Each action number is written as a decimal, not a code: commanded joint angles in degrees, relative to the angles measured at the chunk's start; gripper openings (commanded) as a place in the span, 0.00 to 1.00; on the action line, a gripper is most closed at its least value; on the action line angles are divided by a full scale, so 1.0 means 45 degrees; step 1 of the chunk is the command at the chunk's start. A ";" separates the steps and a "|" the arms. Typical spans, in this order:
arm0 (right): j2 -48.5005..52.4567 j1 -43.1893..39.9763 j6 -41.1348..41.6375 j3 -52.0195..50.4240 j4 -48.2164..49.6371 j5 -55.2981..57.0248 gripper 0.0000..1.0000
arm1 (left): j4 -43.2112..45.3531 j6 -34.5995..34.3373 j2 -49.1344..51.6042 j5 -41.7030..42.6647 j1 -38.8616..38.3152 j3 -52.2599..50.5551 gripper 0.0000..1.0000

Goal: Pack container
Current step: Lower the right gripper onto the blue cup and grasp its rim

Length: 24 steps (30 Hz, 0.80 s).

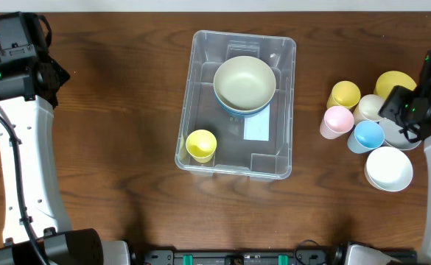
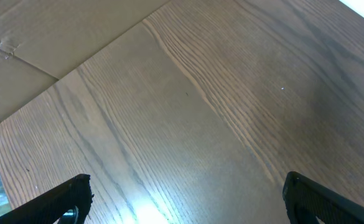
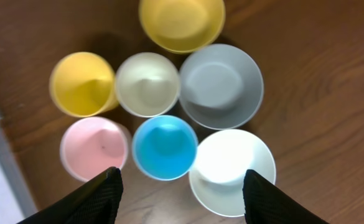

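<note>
The container [image 1: 200, 88] is a large clear rectangular plastic bin with rounded corners. It stands upright and open-topped on the middle of the table [image 1: 127, 110], its long sides running front to back. A white label [image 1: 257, 129] shows at its base. Its far end holds a beige bowl [image 1: 244, 79] nested in a blue bowl [image 1: 241, 110], and its near left corner holds an upright yellow cup [image 1: 201, 145].

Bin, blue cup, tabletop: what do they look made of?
Container: clear glossy plastic. Blue cup: opaque, matte, evenly coloured, probably plastic. Table: wood or wood-look laminate, going by the grain.
</note>
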 commanded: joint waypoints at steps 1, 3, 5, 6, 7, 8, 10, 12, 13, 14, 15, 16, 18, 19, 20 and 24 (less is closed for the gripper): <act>0.0495 -0.0461 -0.0141 -0.0185 -0.0005 -0.0291 0.64 | -0.0024 -0.0117 0.0049 -0.0189 0.0044 0.0049 0.98; 0.0782 -0.0559 -0.0160 -0.0194 0.0000 -0.0500 0.64 | -0.0024 -0.0117 0.0049 -0.0189 0.0044 0.0049 0.98; 0.1078 -0.0554 -0.0155 -0.0243 0.0053 -0.0515 0.64 | -0.0024 -0.0117 0.0049 -0.0185 0.0044 0.0049 0.98; 0.1243 -0.0554 -0.0160 -0.0301 0.0121 -0.0515 0.64 | -0.0019 -0.0117 0.0049 -0.0189 0.0044 0.0049 0.98; 0.1375 -0.0554 -0.0160 -0.0359 0.0175 -0.0515 0.64 | -0.0024 -0.0117 0.0049 -0.0189 0.0044 0.0049 0.98; 0.1540 -0.0554 -0.0160 -0.0452 0.0248 -0.0515 0.64 | -0.0024 -0.0117 0.0049 -0.0189 0.0044 0.0049 0.98; 0.1734 -0.0554 -0.0233 -0.0627 0.0384 -0.0563 0.64 | -0.0024 -0.0117 0.0049 -0.0189 0.0044 0.0049 0.98; 0.1826 -0.0554 -0.0267 -0.0913 0.0617 -0.0583 0.64 | -0.0019 -0.0117 0.0049 -0.0189 0.0044 0.0049 0.98; 0.1826 -0.0554 -0.0262 -0.1127 0.0782 -0.0593 0.64 | -0.0024 -0.0117 0.0049 -0.0189 0.0044 0.0049 0.98; 0.1826 -0.0554 -0.0262 -0.1253 0.0869 -0.0622 0.64 | -0.0019 -0.0117 0.0049 -0.0189 0.0044 0.0049 0.98; 0.1826 -0.0559 -0.0257 -0.1433 0.0991 -0.0724 0.64 | -0.0024 -0.0117 0.0049 -0.0185 0.0044 0.0049 0.98; 0.1826 -0.0559 -0.0253 -0.1613 0.1122 -0.0835 0.63 | -0.0019 -0.0117 0.0049 -0.0189 0.0044 0.0049 0.98; 0.1826 -0.0554 -0.0253 -0.1987 0.1384 -0.0903 0.63 | -0.0024 -0.0117 0.0049 -0.0185 0.0044 0.0049 0.98; 0.1826 -0.0554 -0.0248 -0.2229 0.1545 -0.0903 0.63 | -0.0024 -0.0117 0.0049 -0.0185 0.0044 0.0049 0.98; 0.1826 -0.0554 -0.0248 -0.2453 0.1690 -0.0903 0.63 | -0.0024 -0.0117 0.0049 -0.0189 0.0044 0.0049 0.98; 0.1826 -0.0559 -0.0243 -0.3376 0.2268 -0.0903 0.62 | -0.0024 -0.0117 0.0049 -0.0185 0.0044 0.0049 0.98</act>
